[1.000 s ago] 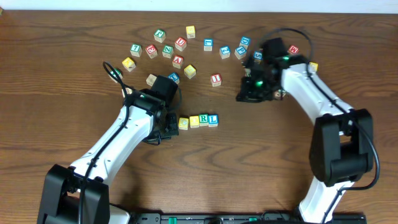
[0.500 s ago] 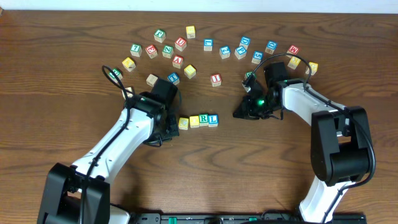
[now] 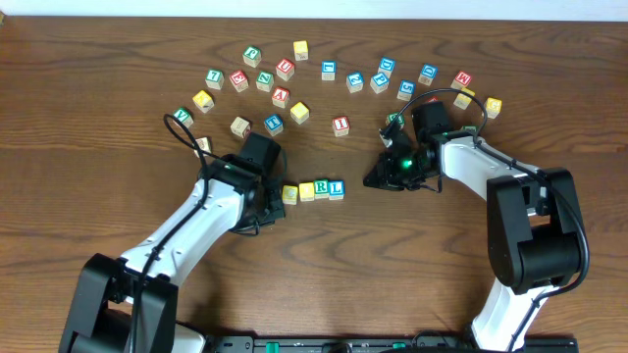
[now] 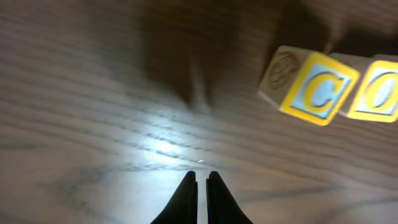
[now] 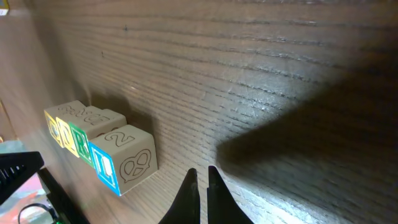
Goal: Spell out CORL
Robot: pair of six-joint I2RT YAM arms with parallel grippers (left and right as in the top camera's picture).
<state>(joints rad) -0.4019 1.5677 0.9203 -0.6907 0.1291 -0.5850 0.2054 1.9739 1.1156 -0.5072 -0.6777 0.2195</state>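
Observation:
Four letter blocks stand in a row on the wooden table: a yellow C block (image 3: pixel 289 194), a yellow O block (image 3: pixel 306 191), a green R block (image 3: pixel 322 188) and a blue L block (image 3: pixel 337 187). My left gripper (image 3: pixel 263 204) is shut and empty just left of the C block (image 4: pixel 318 91); the O block (image 4: pixel 378 91) shows beside it. My right gripper (image 3: pixel 374 178) is shut and empty a little right of the row. In the right wrist view the L block (image 5: pixel 121 163) is nearest, left of my fingers (image 5: pixel 201 177).
Several loose letter blocks lie in an arc across the far side of the table, from a green one (image 3: pixel 182 116) at the left to a yellow one (image 3: pixel 493 105) at the right. A red-lettered block (image 3: pixel 340 125) sits nearest the row.
My right gripper has drawn down and left from the far blocks to a spot beside the row's right end. My left arm has shifted slightly; the row of blocks has not moved.

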